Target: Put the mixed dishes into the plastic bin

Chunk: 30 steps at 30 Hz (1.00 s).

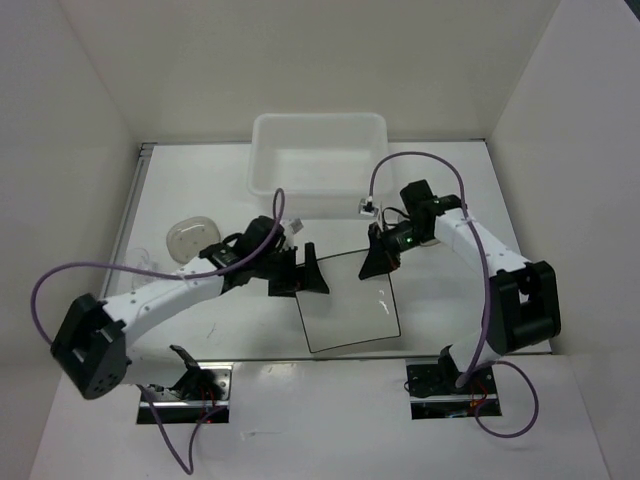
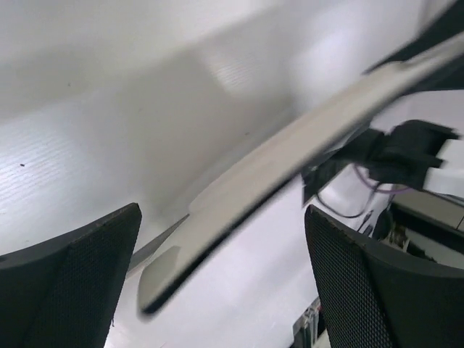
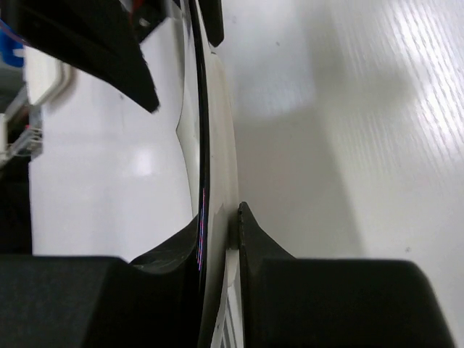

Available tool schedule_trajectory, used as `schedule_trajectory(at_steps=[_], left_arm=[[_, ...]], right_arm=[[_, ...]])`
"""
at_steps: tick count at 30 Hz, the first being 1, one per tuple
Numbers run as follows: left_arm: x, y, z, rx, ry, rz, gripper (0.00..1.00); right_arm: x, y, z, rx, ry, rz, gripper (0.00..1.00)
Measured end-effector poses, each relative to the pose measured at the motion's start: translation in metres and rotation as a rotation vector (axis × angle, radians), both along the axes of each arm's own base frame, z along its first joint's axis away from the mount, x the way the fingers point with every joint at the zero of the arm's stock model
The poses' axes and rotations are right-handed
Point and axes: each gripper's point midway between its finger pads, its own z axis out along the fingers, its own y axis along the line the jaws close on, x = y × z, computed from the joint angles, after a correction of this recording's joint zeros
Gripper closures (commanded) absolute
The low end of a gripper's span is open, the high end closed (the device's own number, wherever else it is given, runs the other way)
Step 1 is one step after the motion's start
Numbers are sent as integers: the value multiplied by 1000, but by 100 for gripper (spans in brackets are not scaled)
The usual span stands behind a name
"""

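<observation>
Your right pincer [image 3: 221, 217] was closed narrow on the rim of the square plate [image 1: 350, 312]. The plate slanted across to your left pincer [image 2: 221, 210], whose jaws stood wide around its other edge. Flat, white and dark-rimmed, it looked stiff, slick and breakable, so you needed firm edge grips on both sides. Just beyond both pincers sat the plastic bin [image 1: 262, 170].

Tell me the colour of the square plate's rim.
Dark, nearly black; the square plate shows best in the top view.
</observation>
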Motion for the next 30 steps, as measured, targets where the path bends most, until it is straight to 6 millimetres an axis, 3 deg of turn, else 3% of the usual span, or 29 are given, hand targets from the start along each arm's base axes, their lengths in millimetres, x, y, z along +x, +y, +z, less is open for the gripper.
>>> schedule_trajectory(at_steps=[3, 6, 8, 11, 14, 16, 17, 18, 22, 25, 28, 30], left_arm=[[4, 12, 33, -48, -89, 44, 0], [7, 29, 54, -54, -154, 106, 0], [7, 43, 65, -41, -196, 153, 0], [1, 60, 96, -87, -308, 202, 0], [-15, 84, 133, -178, -448, 259, 0], [-26, 99, 148, -216, -501, 295, 0], [-31, 106, 155, -235, -521, 316, 0], [-35, 111, 157, -240, -529, 331, 0], [-36, 126, 144, -188, -528, 385, 0], [-26, 130, 132, -128, -527, 412, 0], [-5, 124, 116, -11, -523, 386, 0], [16, 113, 102, 81, -505, 344, 0]], right_arm=[[0, 0, 13, 56, 28, -9, 99], [12, -8, 19, 83, 74, -54, 99], [28, -15, 26, 103, 87, -88, 99], [61, -29, 48, 155, 56, -136, 99], [88, -40, 70, 192, -27, -170, 99], [97, -43, 82, 197, -64, -181, 99], [101, -43, 87, 201, -67, -190, 1], [105, -40, 95, 220, -32, -216, 98], [154, -33, 122, 266, -107, -321, 99], [180, -28, 155, 336, -83, -348, 99], [207, -26, 174, 373, -136, -359, 99], [219, -26, 173, 383, -133, -369, 99]])
